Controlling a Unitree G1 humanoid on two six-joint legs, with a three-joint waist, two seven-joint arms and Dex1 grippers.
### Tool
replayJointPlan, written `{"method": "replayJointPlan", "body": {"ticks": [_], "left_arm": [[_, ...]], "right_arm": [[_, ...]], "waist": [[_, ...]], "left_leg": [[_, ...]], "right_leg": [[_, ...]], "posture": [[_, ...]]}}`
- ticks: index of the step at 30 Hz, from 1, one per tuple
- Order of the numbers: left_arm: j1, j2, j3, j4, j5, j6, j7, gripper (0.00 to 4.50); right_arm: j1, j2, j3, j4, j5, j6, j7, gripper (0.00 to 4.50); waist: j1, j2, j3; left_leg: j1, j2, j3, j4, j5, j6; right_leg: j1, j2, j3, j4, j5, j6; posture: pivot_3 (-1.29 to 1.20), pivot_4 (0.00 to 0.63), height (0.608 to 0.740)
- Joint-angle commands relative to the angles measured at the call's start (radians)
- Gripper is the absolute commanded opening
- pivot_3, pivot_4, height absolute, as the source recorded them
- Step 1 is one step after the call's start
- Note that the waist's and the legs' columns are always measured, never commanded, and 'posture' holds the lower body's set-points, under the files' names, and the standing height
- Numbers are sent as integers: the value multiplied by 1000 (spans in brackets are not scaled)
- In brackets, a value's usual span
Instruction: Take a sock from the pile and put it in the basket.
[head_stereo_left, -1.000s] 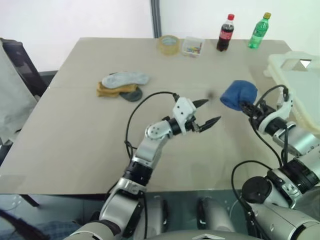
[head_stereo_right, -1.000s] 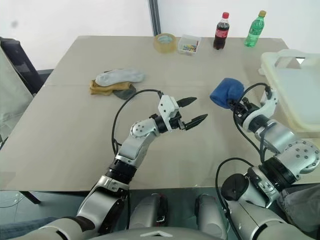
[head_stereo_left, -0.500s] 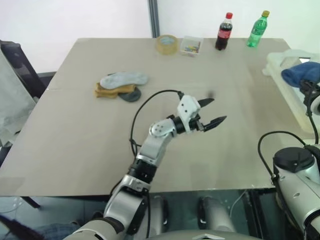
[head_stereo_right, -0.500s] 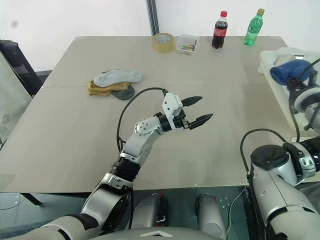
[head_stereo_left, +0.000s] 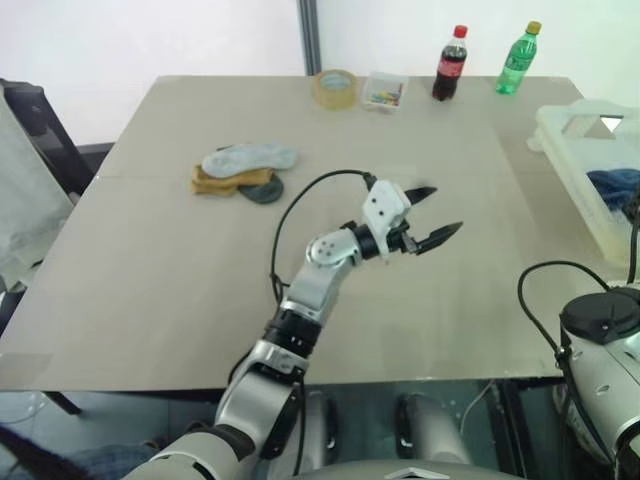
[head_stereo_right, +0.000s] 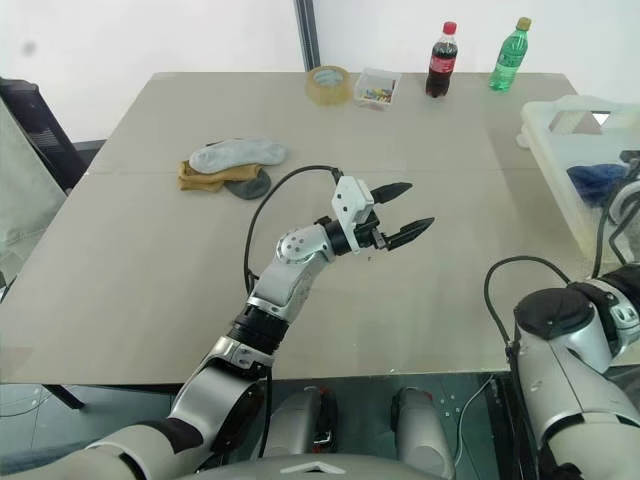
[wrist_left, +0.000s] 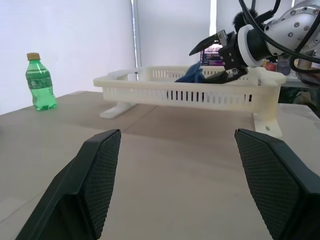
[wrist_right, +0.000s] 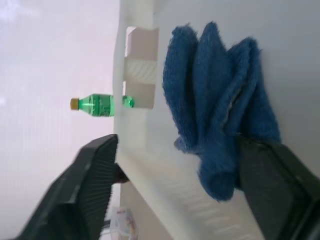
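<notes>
The blue sock (wrist_right: 220, 110) lay bunched inside the basket (head_stereo_left: 575, 160), the right pincer (wrist_left: 220, 55) spread over it. Soft and light, it would pinch anywhere along a fold. The left pincer (head_stereo_left: 428, 215) hung spread over the worktop (head_stereo_left: 150, 260), well apart from the pile (head_stereo_left: 245, 170).

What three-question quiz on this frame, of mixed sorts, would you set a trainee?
1. True or false: the blue sock lies inside the basket.
2. Which socks are left in the pile? A) light grey, mustard yellow and dark grey B) blue and red C) none
3. Fill in: the left gripper hovers over the table with its fingers ____.

Key:
1. True. The right gripper stands open over the basket, with the sock lying in it.
2. A.
3. Open, holding nothing.
</notes>
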Motion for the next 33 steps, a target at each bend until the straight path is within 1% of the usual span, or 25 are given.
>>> {"method": "replayJointPlan", "body": {"ticks": [1,7,10,12,13,16,19,21,24,26,28,30,33], "left_arm": [[-18,-9,6,-15,1,-25,2,3886],[-11,-6,8,-23,4,-24,2,3886],[-8,-5,9,-26,3,-20,-2,3886],[-6,-5,8,-28,1,-15,-6,3886],[-3,-6,8,-30,-2,-13,-7,3886],[6,-14,18,-47,-28,4,-20,3886],[16,-11,23,-70,-48,22,-33,3886],[25,-5,24,-90,-57,36,-40,3886],[44,4,26,-124,-66,60,-48,3886],[58,14,25,-145,-68,79,-51,3886],[74,33,18,-173,-67,110,-53,3886],[91,45,13,-203,-69,132,-53,3886],[113,50,9,-246,-71,153,-47,3886]], "right_arm": [[-1,-19,46,-68,86,3,-30,4455],[30,20,128,-239,289,138,-103,4455],[82,36,218,-336,389,209,-89,4455],[145,41,314,-411,428,253,-32,4455],[195,47,378,-458,439,288,21,4455],[372,18,571,-578,452,369,202,4455],[545,-29,705,-651,409,370,363,4455],[648,-85,785,-686,333,323,487,4455],[819,-219,947,-712,157,239,681,4455],[918,-305,1053,-718,17,125,800,4455],[999,-358,1123,-713,-130,-39,898,4455],[1076,-392,1144,-724,-218,-172,994,4455],[1151,-380,1105,-750,-236,-260,1069,4455]], "waist": [[-1,0,0],[-1,2,0],[-1,2,0],[0,2,0],[1,2,0],[1,2,0],[4,2,0],[6,2,0],[11,2,0],[11,1,0],[7,1,0],[8,1,0],[12,1,0]], "left_leg": [[0,0,0,0,0,0],[0,1,0,0,0,0],[0,1,0,0,0,0],[0,1,0,0,0,0],[0,1,0,0,0,0],[0,1,-1,0,0,0],[0,1,-1,0,0,0],[0,1,-1,0,0,0],[0,0,-1,1,-1,1],[0,0,-1,2,-1,1],[0,0,-1,3,-1,1],[1,1,-2,4,-1,1],[1,1,-3,5,-1,1]], "right_leg": [[0,0,0,0,0,0],[0,0,0,0,0,0],[0,1,0,0,0,0],[0,0,0,0,0,0],[0,0,0,0,0,0],[0,0,0,0,0,0],[0,0,0,0,0,0],[0,0,0,0,0,0],[0,0,0,-1,0,0],[0,0,0,-1,0,0],[0,0,0,0,0,0],[2,2,1,0,0,1],[3,3,1,0,-1,2]], "posture": [[0,150,740],[0,150,740],[0,150,740],[0,150,740],[0,150,740],[0,150,740],[0,150,740],[0,150,740],[0,150,740],[0,150,740],[0,150,740],[0,150,740],[0,150,740]]}}
